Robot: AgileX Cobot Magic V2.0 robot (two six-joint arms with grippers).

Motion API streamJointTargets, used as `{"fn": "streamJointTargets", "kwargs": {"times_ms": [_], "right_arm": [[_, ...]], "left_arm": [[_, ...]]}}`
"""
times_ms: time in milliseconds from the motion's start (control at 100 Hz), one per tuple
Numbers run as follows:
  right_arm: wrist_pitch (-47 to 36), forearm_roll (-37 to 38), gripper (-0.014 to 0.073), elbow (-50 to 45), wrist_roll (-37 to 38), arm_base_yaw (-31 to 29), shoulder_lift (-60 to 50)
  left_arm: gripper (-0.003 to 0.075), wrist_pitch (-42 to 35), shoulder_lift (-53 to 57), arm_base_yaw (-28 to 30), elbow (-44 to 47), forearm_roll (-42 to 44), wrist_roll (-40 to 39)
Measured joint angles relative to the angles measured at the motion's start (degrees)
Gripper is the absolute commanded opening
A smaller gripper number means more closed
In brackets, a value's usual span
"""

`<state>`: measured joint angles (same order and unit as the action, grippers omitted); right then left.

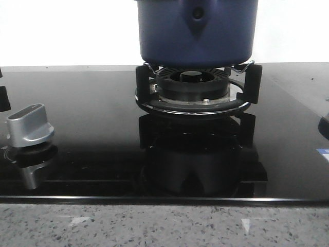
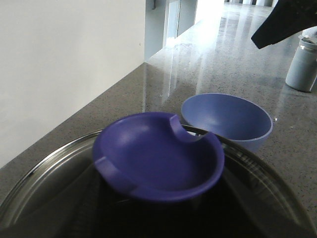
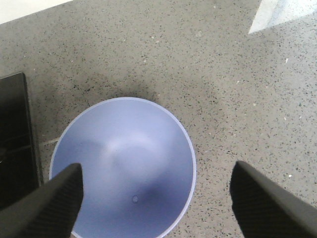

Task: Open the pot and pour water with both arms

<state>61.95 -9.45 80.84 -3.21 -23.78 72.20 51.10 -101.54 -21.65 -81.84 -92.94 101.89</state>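
The dark-blue pot (image 1: 195,31) stands on the burner grate (image 1: 193,85); its top is cut off by the frame. In the left wrist view my left gripper (image 2: 158,210) is open around the blue lid knob (image 2: 158,156) of the glass lid (image 2: 44,168). Whether the lid rests on the pot does not show. My right gripper (image 3: 156,203) is open and empty, its fingers either side above a light-blue bowl (image 3: 124,163). The bowl also shows beyond the lid in the left wrist view (image 2: 228,119). Neither gripper shows in the front view.
A silver stove knob (image 1: 29,126) sits at the front left of the black glass hob (image 1: 92,113). The bowl stands on the speckled counter (image 3: 237,89) beside the hob's edge (image 3: 15,139). A grey cup (image 2: 303,62) stands farther back.
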Motion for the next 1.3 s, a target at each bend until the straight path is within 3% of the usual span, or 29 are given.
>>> {"fn": "streamJointTargets", "kwargs": {"times_ms": [460,640,770,1160,1300], "right_arm": [[0.0,-0.2,0.0549,0.0,0.0,0.0,0.0],[0.0,-0.3,0.0549,0.0,0.0,0.0,0.0],[0.0,-0.3,0.0549,0.0,0.0,0.0,0.0],[0.0,-1.9,0.0549,0.0,-1.3,0.5,0.0],[0.0,-7.1,0.0542,0.0,-4.8,2.9,0.0]], "left_arm": [[0.0290,0.1,-1.4,-0.4,-0.1,-1.0,0.1],[0.0470,0.1,-1.4,-0.5,-0.1,-1.0,0.1],[0.0548,0.1,-1.4,-0.5,-0.1,-1.6,0.1],[0.0540,5.4,7.3,7.7,-0.1,-2.1,-0.5],[0.0468,6.5,13.7,13.1,-0.1,-2.2,-1.7]]}}
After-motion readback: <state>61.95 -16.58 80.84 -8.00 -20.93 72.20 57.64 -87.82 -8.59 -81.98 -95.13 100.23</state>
